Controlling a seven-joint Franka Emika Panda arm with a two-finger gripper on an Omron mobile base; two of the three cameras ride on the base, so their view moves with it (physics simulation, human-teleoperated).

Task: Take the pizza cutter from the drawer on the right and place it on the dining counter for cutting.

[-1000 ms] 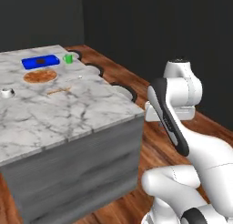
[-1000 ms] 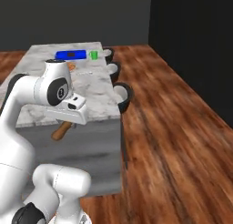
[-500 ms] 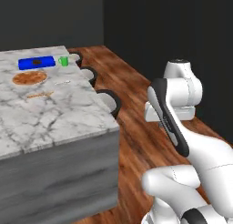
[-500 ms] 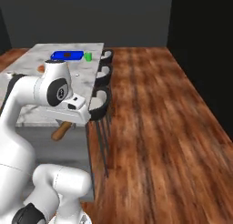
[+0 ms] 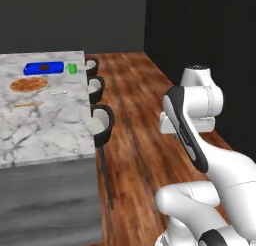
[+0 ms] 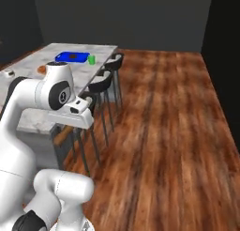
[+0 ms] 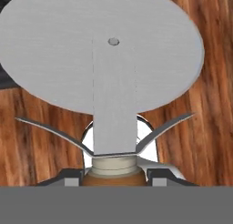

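Filling much of your hand view, the pizza cutter point(image 7: 109, 59) shows its round silvery wheel blade, with a flat shank running down to an orange-brown handle pinched between the two dark fingertips point(image 7: 157, 178) of the end effector point(image 7: 110, 180), which is narrowed onto that handle. In your right base view the end effector point(image 6: 65, 130) sits low under the white wrist, and the brown handle of the pizza cutter point(image 6: 61, 137) pokes out beneath it, just beside the near end of the dining worktop point(image 6: 101, 54) and above the wooden floor point(image 6: 164, 131).

Taking the dining worktop point(image 5: 55, 125) as your landmark in the left base view: three dark bar stools point(image 5: 102, 122) line its long edge towards the arm. On its far end lies a blue tray point(image 5: 44, 67), with a small green cup point(image 5: 72, 68) just beside it. Nearer along the slab from the tray rests a round pizza point(image 5: 29, 84), and nearer again a thin orange stick point(image 5: 27, 105). The pizza cutter is held off the worktop, past its stool side.
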